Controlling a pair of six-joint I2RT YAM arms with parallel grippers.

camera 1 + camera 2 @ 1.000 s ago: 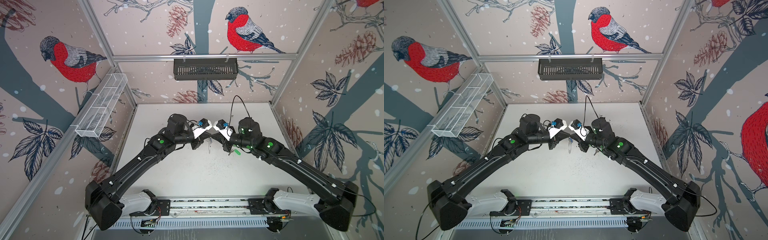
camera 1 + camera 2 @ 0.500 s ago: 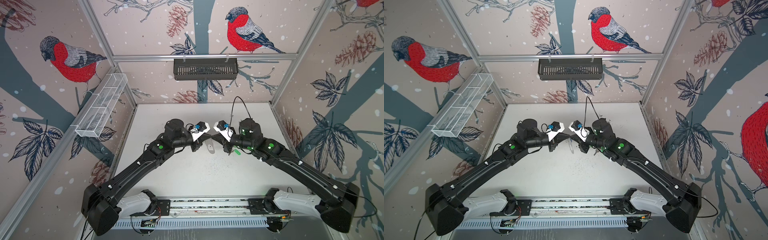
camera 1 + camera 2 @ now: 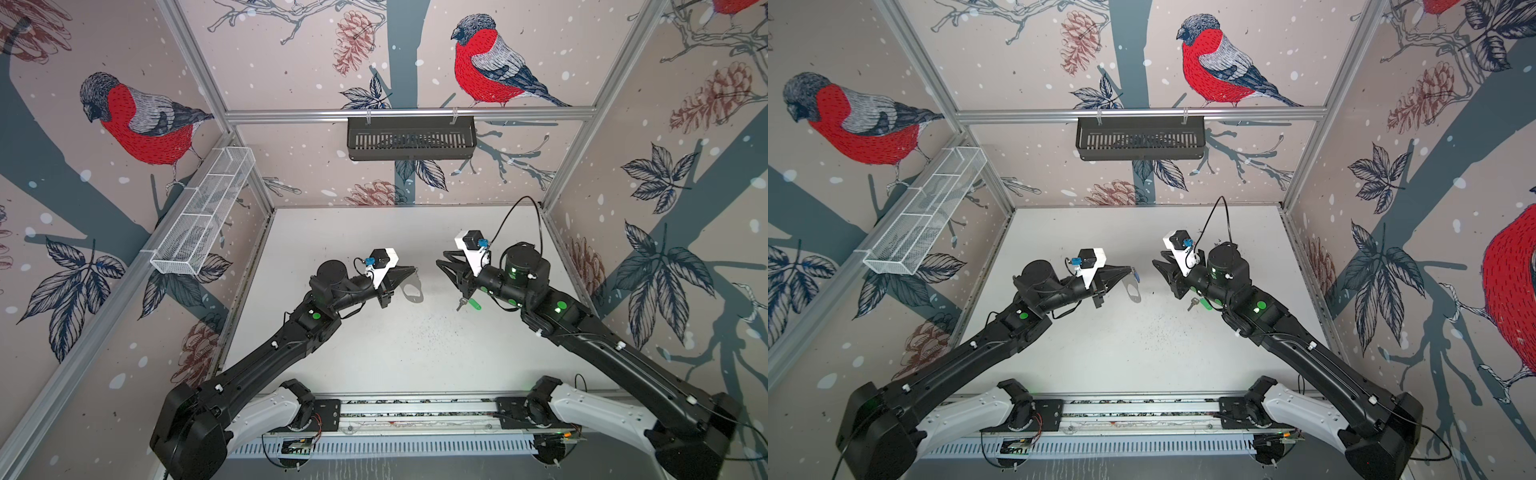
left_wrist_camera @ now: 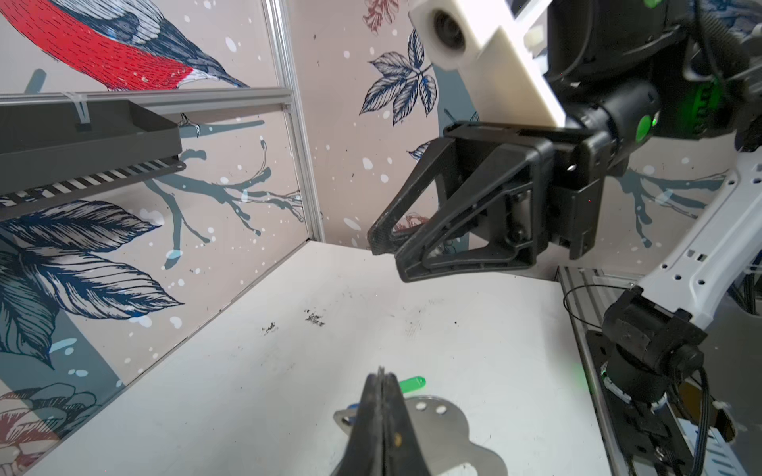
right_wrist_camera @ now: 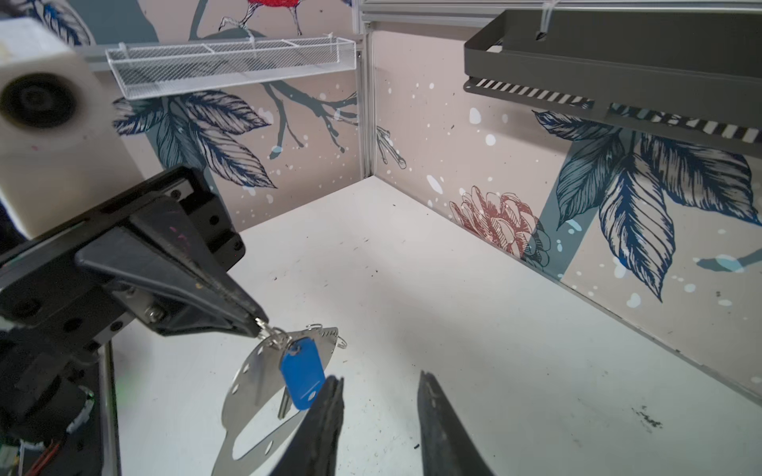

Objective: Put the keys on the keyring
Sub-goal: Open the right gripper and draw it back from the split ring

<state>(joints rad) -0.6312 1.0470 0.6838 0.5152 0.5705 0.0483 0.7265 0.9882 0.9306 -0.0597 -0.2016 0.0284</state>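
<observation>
The keyring (image 5: 255, 383), a flat grey metal plate with small holes, hangs above the table from my left gripper (image 5: 259, 323). That gripper is shut on a little wire ring at the plate's edge. A key with a blue tag (image 5: 303, 379) dangles on the keyring. In both top views the keyring (image 3: 411, 289) (image 3: 1133, 291) hangs below the left gripper (image 3: 413, 270). My right gripper (image 5: 381, 379) stands open and empty, a short way from the keyring. The key with the green tag (image 3: 473, 304) (image 3: 1204, 303) lies on the table under the right wrist.
A white table (image 3: 374, 353) fills the floor of the walled booth. A black slotted tray (image 3: 411, 137) hangs on the back wall and a white wire basket (image 3: 203, 216) on the left wall. The arm bases and rail (image 3: 415, 415) line the front edge.
The two grippers, which met at the middle, have drawn apart. The right jaws have opened. The left gripper has carried the keyring only slightly leftward, still shut on it.
</observation>
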